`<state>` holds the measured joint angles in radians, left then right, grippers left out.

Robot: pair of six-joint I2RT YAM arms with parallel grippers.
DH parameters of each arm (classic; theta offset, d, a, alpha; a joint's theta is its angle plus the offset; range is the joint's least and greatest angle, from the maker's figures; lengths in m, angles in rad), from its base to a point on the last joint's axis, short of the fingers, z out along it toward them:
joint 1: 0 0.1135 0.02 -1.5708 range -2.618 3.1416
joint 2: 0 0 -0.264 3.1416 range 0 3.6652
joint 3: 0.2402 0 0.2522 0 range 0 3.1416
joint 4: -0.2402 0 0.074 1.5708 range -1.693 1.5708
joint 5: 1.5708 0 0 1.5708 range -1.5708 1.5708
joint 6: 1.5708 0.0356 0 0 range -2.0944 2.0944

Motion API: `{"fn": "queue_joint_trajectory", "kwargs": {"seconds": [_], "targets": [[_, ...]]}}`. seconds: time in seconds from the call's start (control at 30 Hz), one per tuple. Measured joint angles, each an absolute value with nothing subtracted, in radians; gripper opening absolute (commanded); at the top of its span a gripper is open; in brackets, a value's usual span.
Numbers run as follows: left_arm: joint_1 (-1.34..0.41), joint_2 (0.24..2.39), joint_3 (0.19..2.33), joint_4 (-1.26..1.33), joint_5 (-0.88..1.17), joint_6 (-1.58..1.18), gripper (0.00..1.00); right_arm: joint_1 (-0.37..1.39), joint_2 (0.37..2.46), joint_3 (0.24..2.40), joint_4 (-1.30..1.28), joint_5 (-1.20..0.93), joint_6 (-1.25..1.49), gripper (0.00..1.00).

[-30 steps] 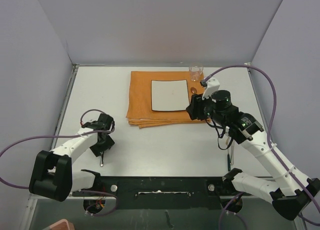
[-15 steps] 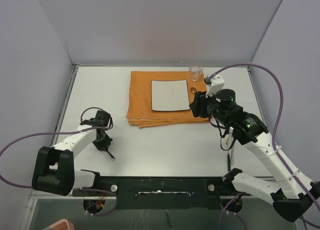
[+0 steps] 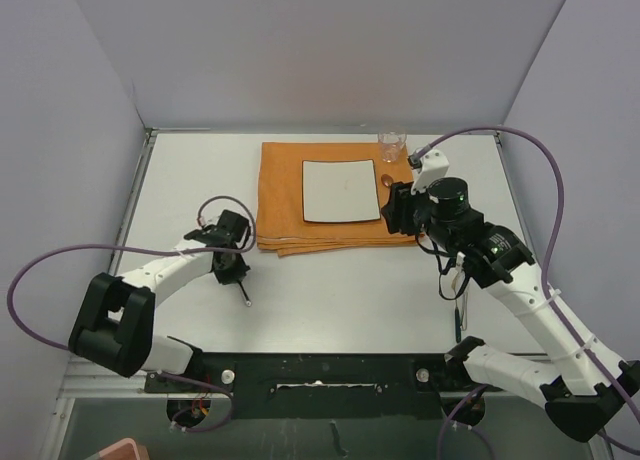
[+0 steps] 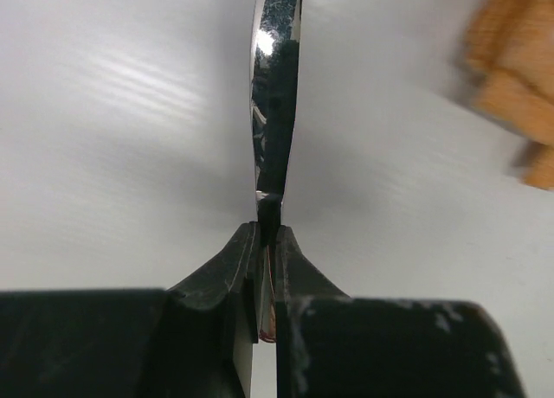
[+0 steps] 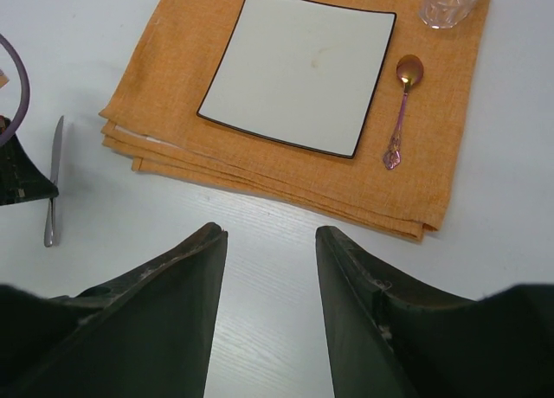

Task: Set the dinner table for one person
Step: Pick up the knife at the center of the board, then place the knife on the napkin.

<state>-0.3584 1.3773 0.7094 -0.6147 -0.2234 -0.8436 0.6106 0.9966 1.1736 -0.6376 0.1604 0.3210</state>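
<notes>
From above, the bench point(image 3: 180, 180) is seen spanning the floor beneath both arms. At the left wrist, a knife point(image 4: 275, 95) is pinched by the left claw point(image 4: 266, 235) (blade flat side showing). At the right wrist, the right claw point(image 5: 270, 235) is seen spread.

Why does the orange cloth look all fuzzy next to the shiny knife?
Left wrist view: the orange cloth and table smear into streaks, likely motion blur, while the knife in the left pincer is sharp with a white glint. Right wrist view: that cloth looks crisp.

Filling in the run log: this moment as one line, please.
left gripper: shut on knife | right gripper: open, empty | plate, spoon: on orange cloth
</notes>
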Motion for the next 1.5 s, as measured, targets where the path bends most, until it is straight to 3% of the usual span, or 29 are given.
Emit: {"fn": "queue_joint_trajectory", "kwargs": {"seconds": [0.3, 0.53, 1.03, 1.5], "targets": [[-0.542, 1.441, 0.957, -0.588, -0.275, -0.765, 0.00, 0.611, 1.038, 1.174, -0.637, 0.166, 0.327, 0.45], [-0.548, 1.454, 1.010, -0.596, -0.321, -0.664, 0.00, 0.611, 1.038, 1.174, -0.631, 0.176, 0.336, 0.45], [-0.534, 1.786, 1.439, -0.498, -0.311, -0.368, 0.00, 0.611, 1.047, 1.236, -0.644, 0.218, 0.293, 0.45], [-0.501, 2.027, 1.575, -0.462, -0.279, -0.309, 0.00, 0.609, 1.023, 1.247, -0.691, 0.261, 0.268, 0.45]]}}
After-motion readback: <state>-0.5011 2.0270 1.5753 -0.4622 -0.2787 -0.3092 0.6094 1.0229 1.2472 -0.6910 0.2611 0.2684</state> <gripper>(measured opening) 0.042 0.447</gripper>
